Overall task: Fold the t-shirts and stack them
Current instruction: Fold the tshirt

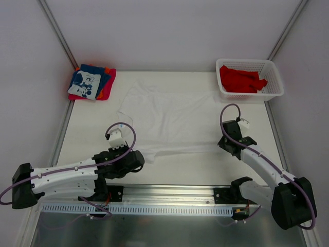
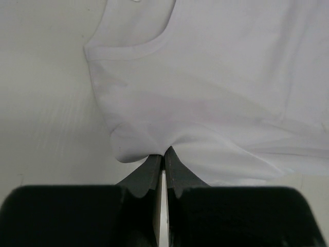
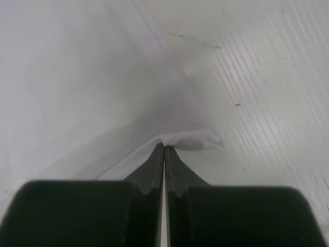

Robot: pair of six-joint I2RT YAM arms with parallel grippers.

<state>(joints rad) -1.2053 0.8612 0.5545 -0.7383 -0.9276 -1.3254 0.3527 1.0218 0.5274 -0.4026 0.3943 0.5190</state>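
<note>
A plain white t-shirt [image 1: 169, 116] lies spread on the table, its neckline toward the left. My left gripper [image 1: 140, 158] is shut on the shirt's near left edge, below the collar [image 2: 128, 51]; the cloth puckers at its tips [image 2: 164, 150]. My right gripper [image 1: 224, 144] is shut on the shirt's near right corner [image 3: 190, 139], which bunches at the tips [image 3: 164, 146]. Bright red shirts [image 1: 241, 80] lie crumpled in the basket. A folded stack, blue with a white print [image 1: 87, 82] on top of red and orange, sits at the far left.
The white lattice basket [image 1: 275, 77] stands at the far right corner. Metal frame rails run along the table's left and right edges and the near edge [image 1: 154, 206]. Bare tabletop [image 1: 87, 134] lies left of the white shirt.
</note>
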